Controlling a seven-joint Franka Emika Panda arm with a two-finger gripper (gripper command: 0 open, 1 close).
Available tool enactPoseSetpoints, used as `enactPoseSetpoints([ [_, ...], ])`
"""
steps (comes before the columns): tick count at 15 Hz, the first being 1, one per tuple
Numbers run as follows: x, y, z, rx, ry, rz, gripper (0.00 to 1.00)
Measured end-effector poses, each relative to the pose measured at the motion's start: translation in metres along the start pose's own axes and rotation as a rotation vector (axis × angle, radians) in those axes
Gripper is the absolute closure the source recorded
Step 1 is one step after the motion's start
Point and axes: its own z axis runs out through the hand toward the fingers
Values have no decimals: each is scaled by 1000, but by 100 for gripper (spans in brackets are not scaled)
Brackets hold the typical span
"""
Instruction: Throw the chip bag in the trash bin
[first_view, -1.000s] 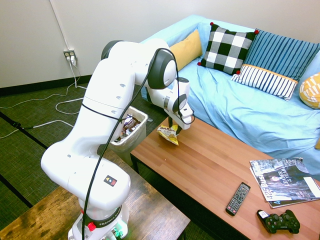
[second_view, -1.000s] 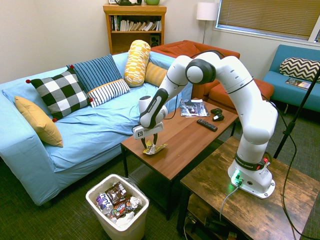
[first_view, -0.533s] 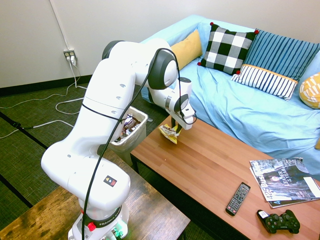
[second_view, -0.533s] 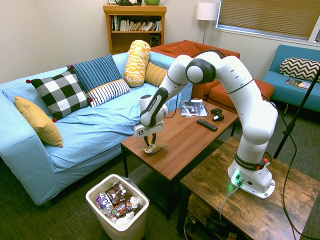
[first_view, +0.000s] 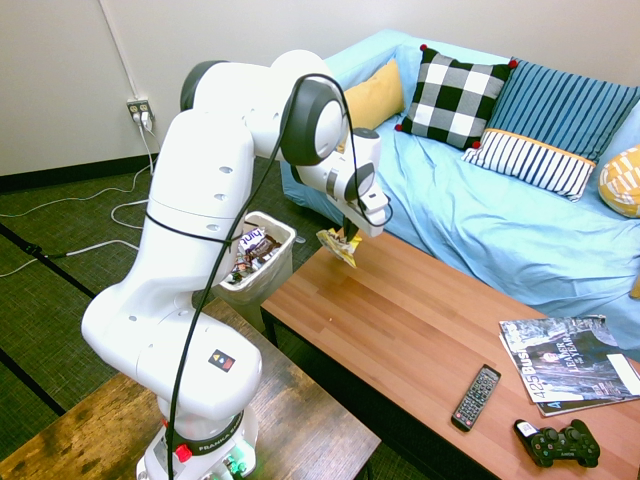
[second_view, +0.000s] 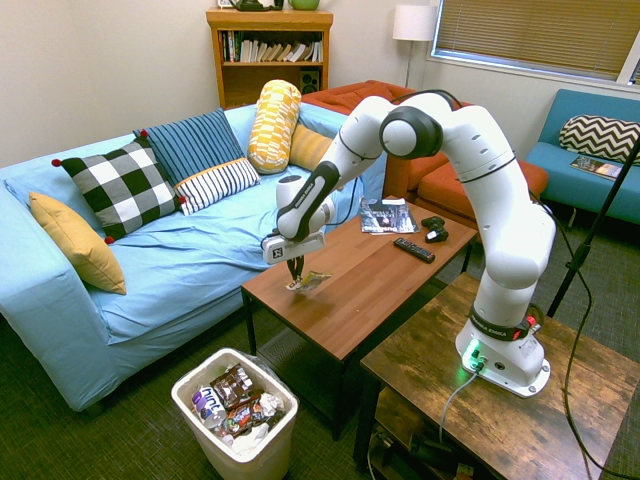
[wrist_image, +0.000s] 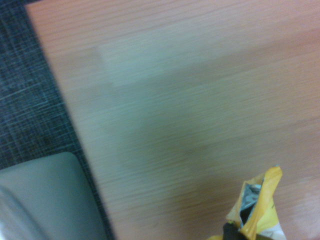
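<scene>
The chip bag (first_view: 338, 248), yellow and white and crumpled, hangs just above the near-left corner of the wooden coffee table (first_view: 420, 330). My gripper (first_view: 347, 238) is shut on its top edge. The second exterior view shows the same: the gripper (second_view: 297, 274) points down with the chip bag (second_view: 310, 283) dangling from it over the table end. In the wrist view the chip bag (wrist_image: 257, 205) rises from the bottom edge over blurred table wood. The trash bin (first_view: 258, 258), white and holding several wrappers, stands on the floor beside that end of the table, below my arm (second_view: 235, 410).
A remote (first_view: 477, 396), a black game controller (first_view: 558, 445) and magazines (first_view: 570, 365) lie at the table's far end. A blue sofa (first_view: 480, 200) with several pillows runs along the table's far side. Dark carpet surrounds the bin.
The fingers have shut on the chip bag. The gripper has risen and lifted the bag off the table top, and the arm's upper joints have swung upward.
</scene>
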Motion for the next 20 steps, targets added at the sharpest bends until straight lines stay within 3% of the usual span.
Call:
enactPoseSetpoints([
  [3, -80, -21, -41, 6, 33, -87, 100],
  [7, -211, -43, -59, -16, 101, -210, 100],
  [12, -322, -54, -6, -79, 148, -344, 100],
  [13, -330, -56, 9, -92, 151, -362, 0],
  [20, -351, -81, 30, -127, 179, -387, 0],
])
